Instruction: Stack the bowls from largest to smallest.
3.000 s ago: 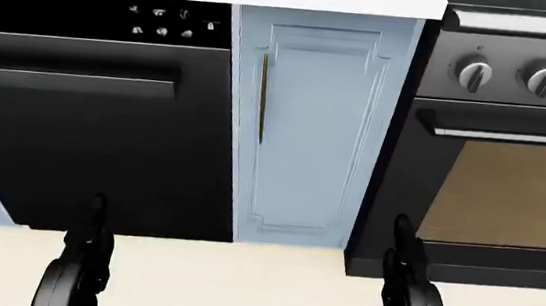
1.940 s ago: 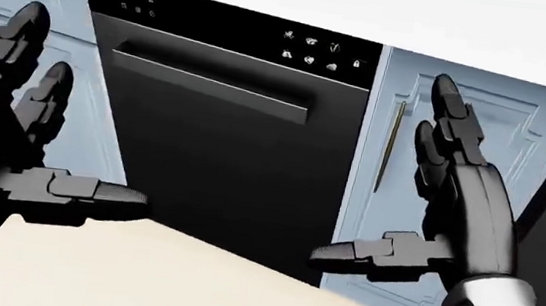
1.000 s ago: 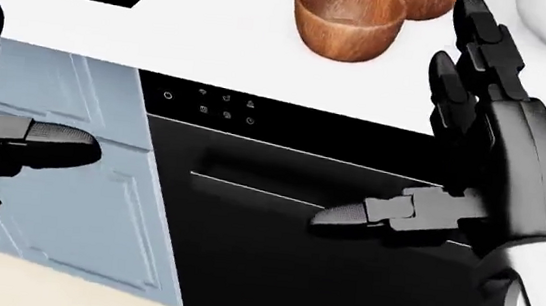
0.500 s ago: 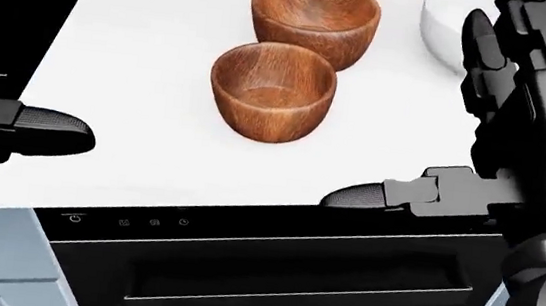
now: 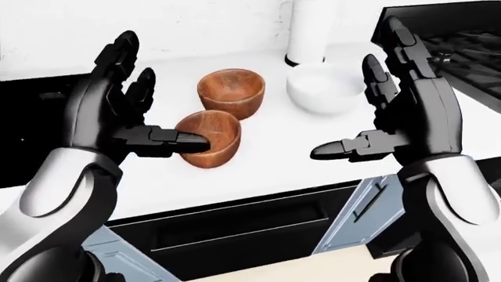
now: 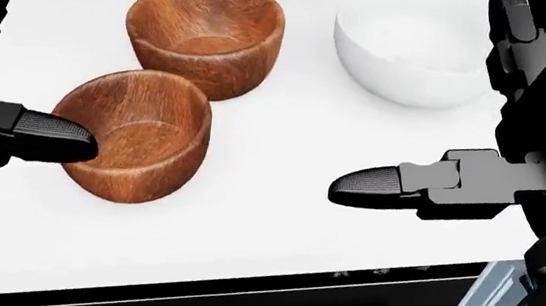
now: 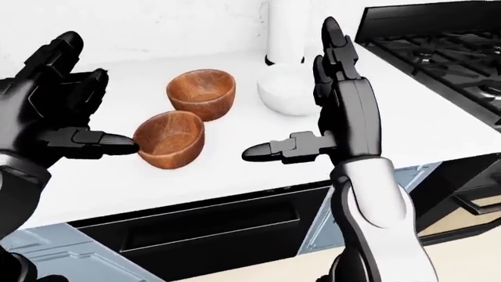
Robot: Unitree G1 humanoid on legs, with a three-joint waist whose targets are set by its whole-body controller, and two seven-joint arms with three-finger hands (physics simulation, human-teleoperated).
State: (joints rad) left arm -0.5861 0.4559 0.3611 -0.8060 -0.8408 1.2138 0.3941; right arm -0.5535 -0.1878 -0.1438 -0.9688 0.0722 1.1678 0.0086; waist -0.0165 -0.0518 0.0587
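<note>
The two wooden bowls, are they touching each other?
Cannot tell. In the head view the nearer wooden bowl overlaps the farther wooden bowl at their rims, showing neither contact nor gap.

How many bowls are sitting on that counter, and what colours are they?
Brown wooden bowls: 2, the nearer wooden bowl and the farther wooden bowl
White bowls: 1, the white bowl
Total: 3 bowls, all on the white counter

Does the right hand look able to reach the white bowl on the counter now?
Probably yes. The open right hand hangs beside the round white ceramic bowl and nothing lies between them; both brown wooden bowls sit further left.
</note>
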